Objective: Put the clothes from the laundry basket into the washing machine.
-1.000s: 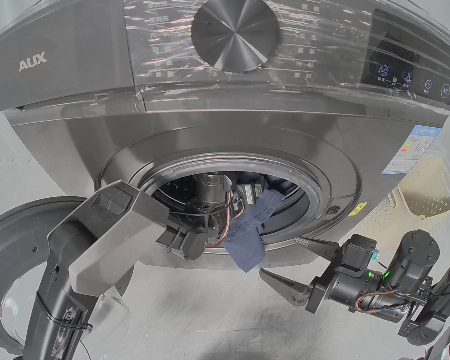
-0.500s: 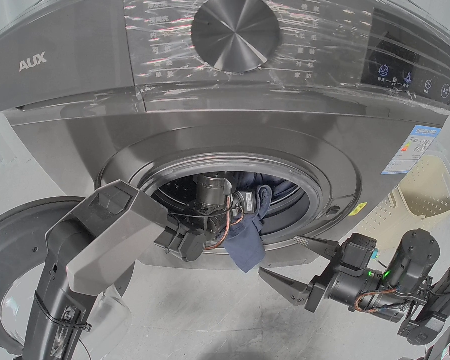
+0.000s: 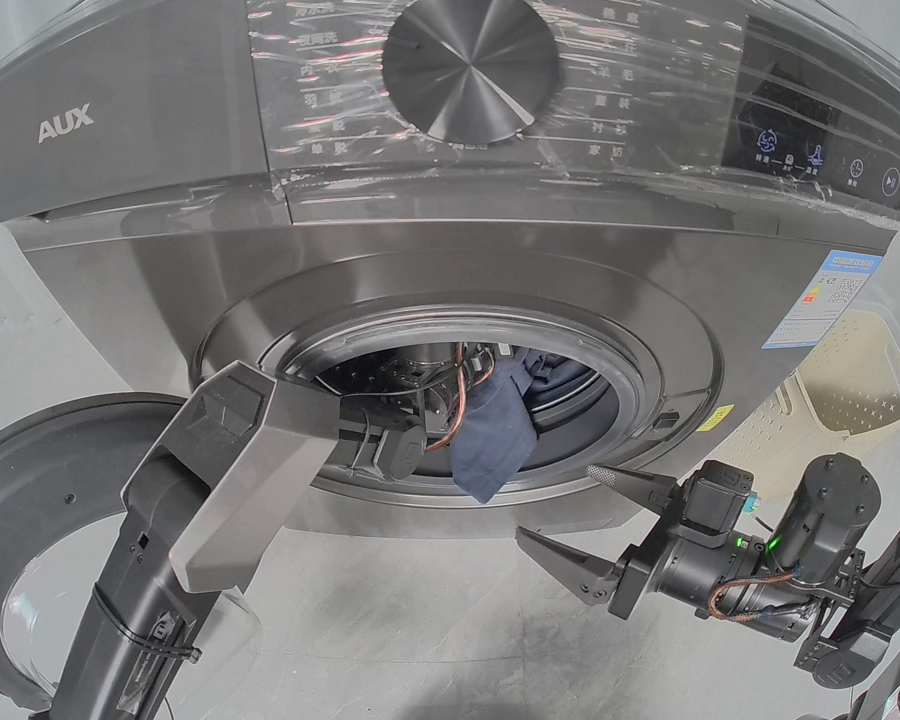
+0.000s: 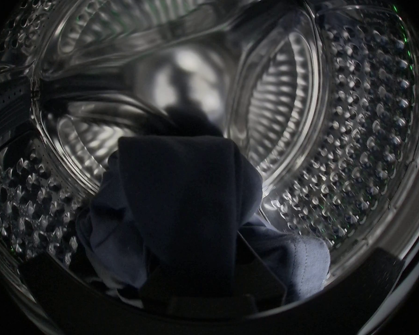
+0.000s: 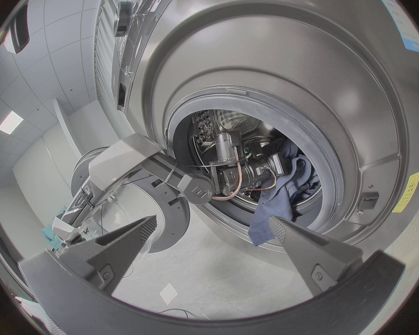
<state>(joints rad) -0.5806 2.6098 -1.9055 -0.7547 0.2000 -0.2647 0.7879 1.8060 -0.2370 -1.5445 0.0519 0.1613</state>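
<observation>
The dark blue garment (image 3: 490, 432) is sitting half in the drum (image 4: 358, 117), held in the left gripper (image 5: 278, 164), which has closed on it. Its tail is hanging outside, behind that gripper. The right gripper (image 3: 555, 503) is hovering spread and empty.

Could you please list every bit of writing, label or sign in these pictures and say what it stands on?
Brand lettering, white, on the washer's upper left panel: a brand name, left unquoted.
Programme names around the dial: too blurred.
Blue label, washer's right front: too small.
Yellow sticker below it: too small.
Icons on the dark display: symbols, no words readable.
</observation>
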